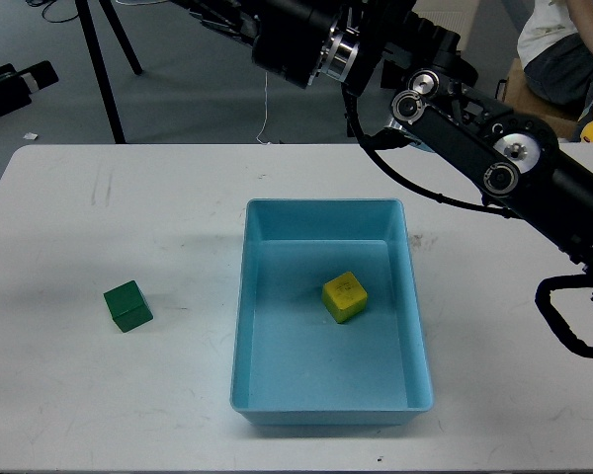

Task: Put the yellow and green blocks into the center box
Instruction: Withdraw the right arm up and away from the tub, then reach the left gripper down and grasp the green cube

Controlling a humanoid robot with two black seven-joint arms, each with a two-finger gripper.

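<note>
The yellow block (344, 296) lies free on the floor of the light blue center box (257, 326), a little right of the middle. The green block (127, 305) stands on the white table left of the box. My right arm (474, 148) reaches from the right edge up over the back of the table and leaves the view at the top, so its gripper is out of view. A dark part at the left edge, which looks like my left gripper (10, 87), hangs beyond the table's back left corner; its fingers cannot be told apart.
The white table (128, 217) carries only the box and the green block. Black stand legs (99, 69) rise behind the back edge. A person (563, 49) sits at the back right.
</note>
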